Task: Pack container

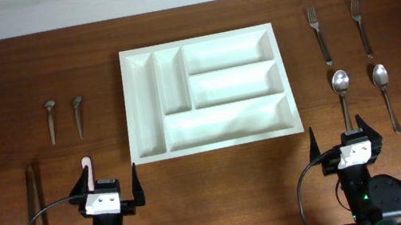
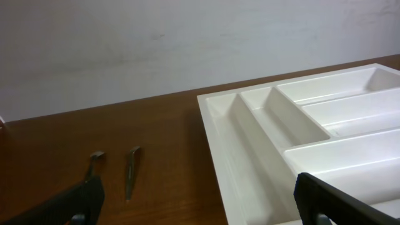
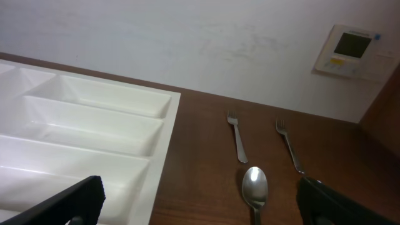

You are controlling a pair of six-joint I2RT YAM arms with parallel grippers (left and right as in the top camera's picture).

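The white cutlery tray (image 3: 167, 134) sits in the middle of the wooden table (image 3: 206, 119), its long compartments empty and its back rim near the table's far edge. Beside it lie one fork (image 3: 237, 145) and a second fork (image 3: 289, 147), tines toward the far edge, apart. A spoon (image 3: 255, 187) lies nearer, between them. The right gripper (image 3: 200, 201) has its dark fingers (image 3: 78, 201) spread wide. A wall panel (image 3: 349, 50) hangs above.

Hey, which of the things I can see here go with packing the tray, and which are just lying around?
For the job: tray; likely to go in it: forks, spoons, small utensils, chopsticks.

Just lying about: wall panel; pink stick, purpose unclear.
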